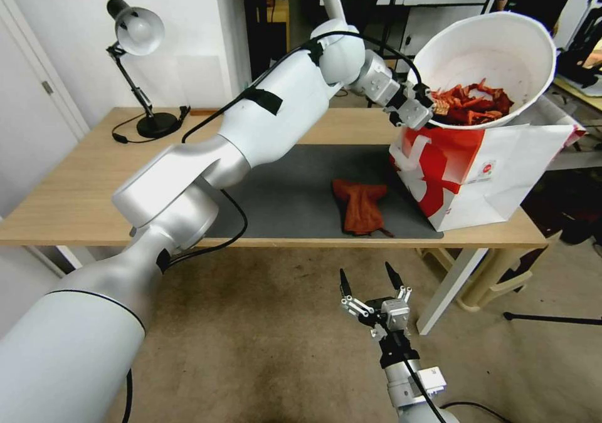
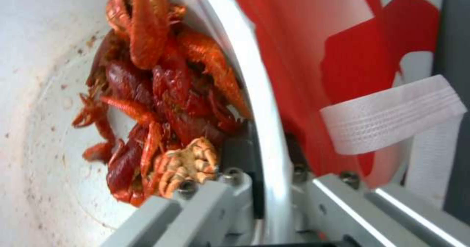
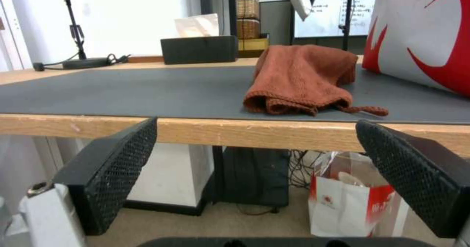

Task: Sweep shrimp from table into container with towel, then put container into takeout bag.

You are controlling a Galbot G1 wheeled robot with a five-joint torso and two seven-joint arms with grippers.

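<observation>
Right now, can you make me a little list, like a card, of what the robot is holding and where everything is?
left gripper: shut on the rim of the container, holding it tilted above the takeout bag
shrimp: piled inside the container
towel: crumpled on the grey mat, beside the bag
right gripper: open, low in front of the table edge, holding nothing
</observation>
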